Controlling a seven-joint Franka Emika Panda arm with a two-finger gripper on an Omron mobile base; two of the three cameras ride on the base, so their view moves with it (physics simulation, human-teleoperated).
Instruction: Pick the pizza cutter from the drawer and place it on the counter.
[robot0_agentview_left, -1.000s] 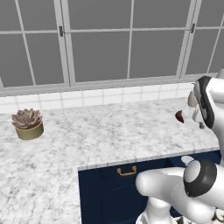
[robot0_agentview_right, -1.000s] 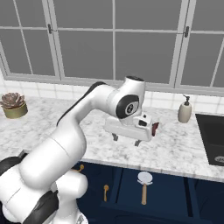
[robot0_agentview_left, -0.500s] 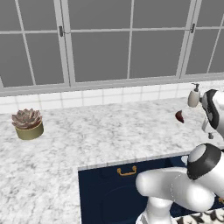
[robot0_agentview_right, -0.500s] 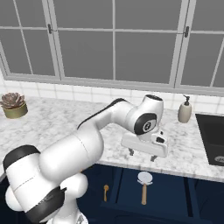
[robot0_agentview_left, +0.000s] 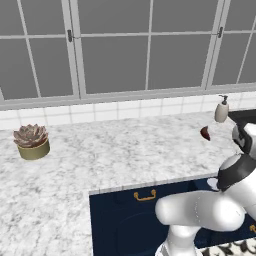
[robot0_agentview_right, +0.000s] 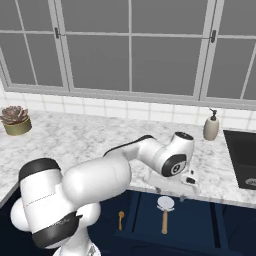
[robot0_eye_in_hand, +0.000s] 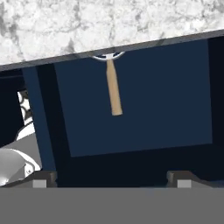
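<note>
The pizza cutter (robot0_agentview_right: 164, 214) lies in the open navy drawer (robot0_agentview_right: 200, 225), with its silvery disc towards the counter and its tan handle pointing outward. In the hand view the pizza cutter (robot0_eye_in_hand: 113, 89) shows mainly as a handle on the drawer (robot0_eye_in_hand: 162, 96) floor, and the counter (robot0_eye_in_hand: 109, 22) edge hides most of the blade. My gripper (robot0_agentview_right: 171, 194) hangs at the counter's (robot0_agentview_right: 100, 145) front edge, just above the cutter. It is open, with nothing between the fingertips (robot0_eye_in_hand: 42, 179).
A brass cabinet handle is left of the open drawer. A beige soap dispenser (robot0_agentview_right: 211, 126) and a dark sink (robot0_agentview_right: 242, 160) stand at the right. A small dark red object (robot0_agentview_left: 205, 133) sits near the dispenser. A potted succulent (robot0_agentview_right: 15, 120) is far left.
The arm has swung right and down, taking the hand from over the counter to its front edge above the open drawer. The jaws have stayed open.
</note>
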